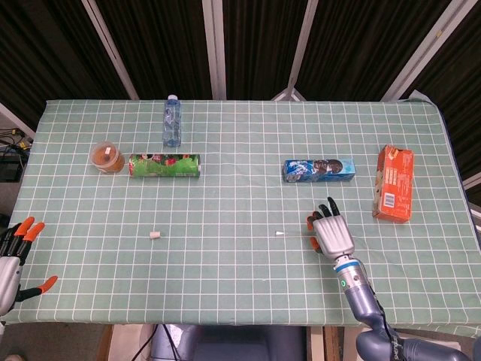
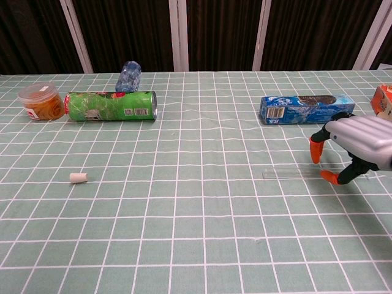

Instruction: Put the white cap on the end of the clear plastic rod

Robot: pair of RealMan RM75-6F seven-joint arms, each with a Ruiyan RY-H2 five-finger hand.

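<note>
- The small white cylindrical cap lay alone on the green checked tablecloth, well apart from the clear plastic rod.
- The right hand arched over the rod's right end, fingers apart, grasping nothing.
- The left hand was spread and empty at the table edge.
- Judged progress: nothing picked up; capping remained.

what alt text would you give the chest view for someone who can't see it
The robot's right hand is poised, fingers spread, over one end of a clear plastic rod lying flat on a green checked tablecloth. A small white cap lies far to the left, beyond it a green snack tube.
</note>
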